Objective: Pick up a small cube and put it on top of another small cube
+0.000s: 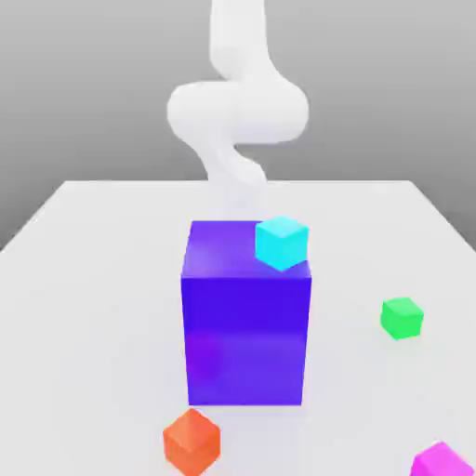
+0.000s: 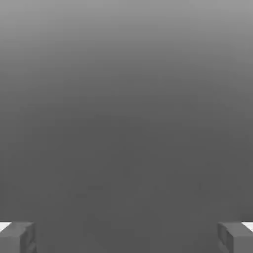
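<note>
The counter (image 1: pixel 93 279) under me is plain white w/ a soft sheen, set against a flat grey backdrop. In the hand view my pincer (image 2: pixel 126 237) is spread wide, its 2 fingertips (image 2: pixel 17 237) far apart w/ nothing between them. The small cube (image 1: pixel 444 461) is bright magenta-pink, sitting at the near edge of the counter on the exterior view's right, partly cut off by the frame. A big blue-purple block (image 1: pixel 244 316) stands mid-counter w/ a cyan cube (image 1: pixel 281 242) at its top corner; an orange-red cube (image 1: pixel 191 441) sits just in front, a green cube (image 1: pixel 402 318) off to the right.
</note>
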